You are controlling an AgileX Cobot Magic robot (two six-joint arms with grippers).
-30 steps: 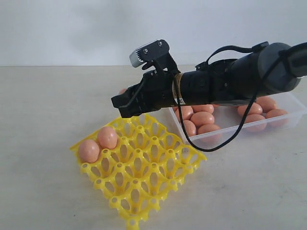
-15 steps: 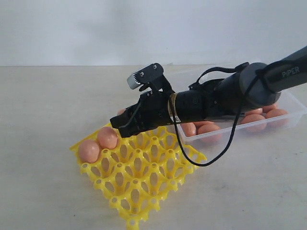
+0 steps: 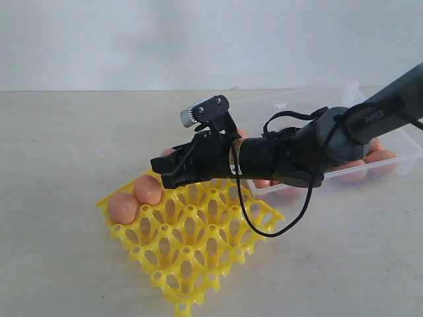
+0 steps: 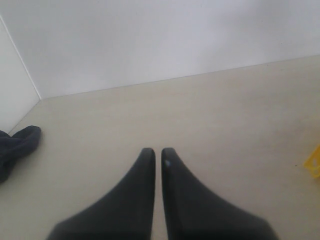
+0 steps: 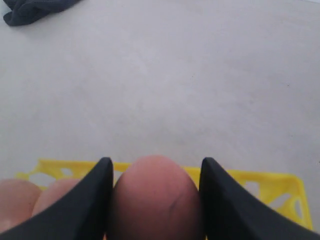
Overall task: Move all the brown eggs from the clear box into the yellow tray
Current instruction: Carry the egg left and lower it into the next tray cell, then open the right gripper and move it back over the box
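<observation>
Above yellow tray [image 3: 192,246], brown egg [image 5: 152,195] lower.

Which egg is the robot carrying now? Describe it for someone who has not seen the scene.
Find the yellow tray in the foreground. The right gripper hovers at its far edge. The brown egg is the one clamped between its black fingers, unlike the seated egg nearby in a tray cup.

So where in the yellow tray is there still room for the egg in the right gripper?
Every cup of the yellow tray is open except two at its left corner, filled by brown eggs. The right gripper holds a third egg over the far edge beside them. Eggs crowd the clear box; the table left of the tray is bare.
</observation>
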